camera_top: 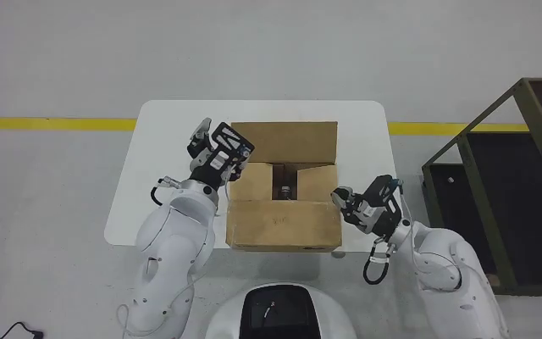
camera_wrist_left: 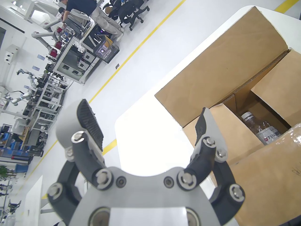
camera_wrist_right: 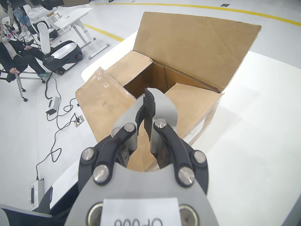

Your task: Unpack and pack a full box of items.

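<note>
An open cardboard box (camera_top: 279, 222) stands in the middle of the white table (camera_top: 165, 161). Its far flap (camera_wrist_left: 223, 71) stands up, and the side and near flaps lie partly folded in. Through the gap a clear bottle (camera_wrist_left: 261, 129) with a white cap and label shows inside the box, also seen from above as the bottle (camera_top: 286, 188). My left gripper (camera_wrist_left: 145, 123) is open and empty by the box's far left corner (camera_top: 212, 137). My right gripper (camera_wrist_right: 147, 102) is shut with nothing visible between its fingers, over the right edge of the box (camera_wrist_right: 195, 45), at the box's right side (camera_top: 341, 197).
Bare table top (camera_wrist_right: 258, 118) lies to the right of the box, and more of it (camera_wrist_left: 141, 139) to the left. A dark open-frame rack (camera_top: 491, 169) stands on the floor beyond the table's right edge. A yellow line (camera_top: 68, 124) runs across the floor behind.
</note>
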You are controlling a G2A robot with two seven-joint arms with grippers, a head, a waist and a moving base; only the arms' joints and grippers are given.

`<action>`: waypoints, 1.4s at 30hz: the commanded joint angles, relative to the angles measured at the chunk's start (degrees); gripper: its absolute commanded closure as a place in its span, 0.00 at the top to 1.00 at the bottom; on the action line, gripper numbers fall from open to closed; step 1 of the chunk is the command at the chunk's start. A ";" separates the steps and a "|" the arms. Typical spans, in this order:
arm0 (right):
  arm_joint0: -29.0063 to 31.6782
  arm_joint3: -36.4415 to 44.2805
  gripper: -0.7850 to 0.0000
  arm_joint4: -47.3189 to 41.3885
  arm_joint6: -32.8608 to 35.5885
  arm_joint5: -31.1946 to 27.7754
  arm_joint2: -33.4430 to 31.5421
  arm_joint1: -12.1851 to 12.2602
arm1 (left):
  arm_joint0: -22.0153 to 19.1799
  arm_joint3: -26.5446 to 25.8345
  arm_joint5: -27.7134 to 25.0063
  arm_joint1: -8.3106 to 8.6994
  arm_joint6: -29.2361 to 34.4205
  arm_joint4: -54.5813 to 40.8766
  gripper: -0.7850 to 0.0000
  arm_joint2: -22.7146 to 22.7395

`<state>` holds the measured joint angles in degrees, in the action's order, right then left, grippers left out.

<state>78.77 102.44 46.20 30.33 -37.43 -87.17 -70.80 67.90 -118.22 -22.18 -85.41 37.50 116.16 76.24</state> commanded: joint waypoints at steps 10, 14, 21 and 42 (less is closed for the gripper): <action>-6.73 -4.29 0.00 -14.54 15.95 3.02 -0.30 1.46 | 0.31 0.09 0.90 0.35 -1.63 -0.79 1.00 1.38; -8.37 -6.09 0.00 -15.95 18.31 3.86 1.23 1.74 | 0.31 0.09 0.90 0.35 -1.63 -0.79 1.00 1.38; -9.39 -6.88 0.00 -15.69 19.62 4.58 2.63 2.07 | 0.31 0.09 0.90 0.35 -1.63 -0.79 1.00 1.38; -9.55 -7.12 0.00 -13.41 15.77 7.25 4.78 2.77 | 0.31 0.09 0.90 0.35 -1.63 -0.79 1.00 1.38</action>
<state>69.44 95.55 32.86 46.07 -30.24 -82.40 -68.11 68.20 -118.13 -21.28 -85.06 35.87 115.38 77.62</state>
